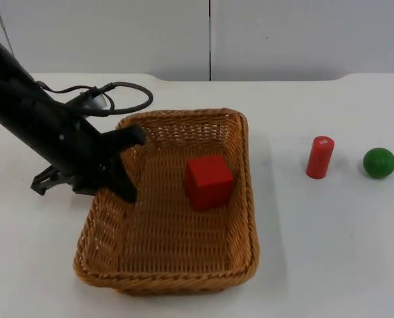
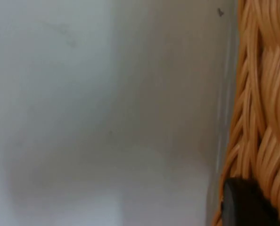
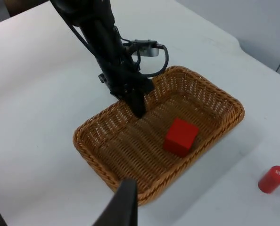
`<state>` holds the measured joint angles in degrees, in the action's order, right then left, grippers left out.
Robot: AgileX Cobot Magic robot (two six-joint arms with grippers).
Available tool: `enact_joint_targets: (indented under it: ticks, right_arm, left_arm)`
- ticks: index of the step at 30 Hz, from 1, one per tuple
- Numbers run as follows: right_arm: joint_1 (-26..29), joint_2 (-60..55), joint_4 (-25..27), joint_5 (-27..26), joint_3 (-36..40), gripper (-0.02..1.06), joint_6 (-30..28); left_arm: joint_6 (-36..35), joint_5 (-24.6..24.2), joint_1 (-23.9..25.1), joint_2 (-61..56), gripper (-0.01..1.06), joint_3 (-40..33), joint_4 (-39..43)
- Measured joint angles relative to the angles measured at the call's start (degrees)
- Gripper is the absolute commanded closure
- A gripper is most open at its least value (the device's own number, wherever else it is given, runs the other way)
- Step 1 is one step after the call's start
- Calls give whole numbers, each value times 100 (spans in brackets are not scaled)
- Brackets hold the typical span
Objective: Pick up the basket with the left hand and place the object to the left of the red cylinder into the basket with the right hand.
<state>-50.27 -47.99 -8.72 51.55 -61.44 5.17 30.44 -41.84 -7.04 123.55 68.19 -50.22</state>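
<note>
While my left gripper (image 1: 121, 165) pinches the basket (image 1: 243, 199) rim at its left edge, the cube (image 1: 209, 182) lies inside, rightward.

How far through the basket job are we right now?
Mostly done: the red cube lies inside the basket, left of the red cylinder. The left gripper sits at the basket's left rim. The right gripper is clear of the basket. Nothing obvious remains.

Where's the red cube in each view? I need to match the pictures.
Top view: red cube inside the basket, right of centre.
Left wrist view: not in it; basket rim beside the fingertip.
Right wrist view: cube inside the basket.
Shared landmark: red cylinder, outside the basket.
</note>
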Motion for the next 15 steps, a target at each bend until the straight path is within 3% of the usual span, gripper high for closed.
enact_joint_targets:
  ticks: [1, 2, 3, 4, 5, 6, 7, 8, 11, 15]
  right_arm:
    - [0, 0, 0, 0, 0, 15, 0]
    - [0, 0, 0, 0, 0, 15, 0]
    - [0, 0, 0, 0, 0, 15, 0]
    - [0, 0, 0, 0, 0, 15, 0]
    - [0, 0, 0, 0, 0, 15, 0]
    - [0, 0, 0, 0, 0, 15, 0]
    - [0, 0, 0, 0, 0, 15, 0]
    - [0, 0, 0, 0, 0, 15, 0]
    - [0, 0, 0, 0, 0, 15, 0]
    - [0, 0, 0, 0, 0, 15, 0]
  left_arm:
    - [0, 0, 0, 0, 70, 0, 0]
    - [0, -46, 0, 0, 70, 10, -14]
    - [0, -58, 0, 0, 49, 24, -14]
    - [0, -67, 0, 0, 44, 32, -14]
    - [11, -83, 0, -10, 21, 32, -14]
    - [11, -83, 0, -10, 7, 32, -14]
    - [38, -97, 0, -22, 7, 32, 18]
    - [63, -97, 0, -60, 0, 32, 79]
    - [61, -84, 13, -167, 0, 32, 285]
    - [-283, -21, 395, -621, 0, 32, 909]
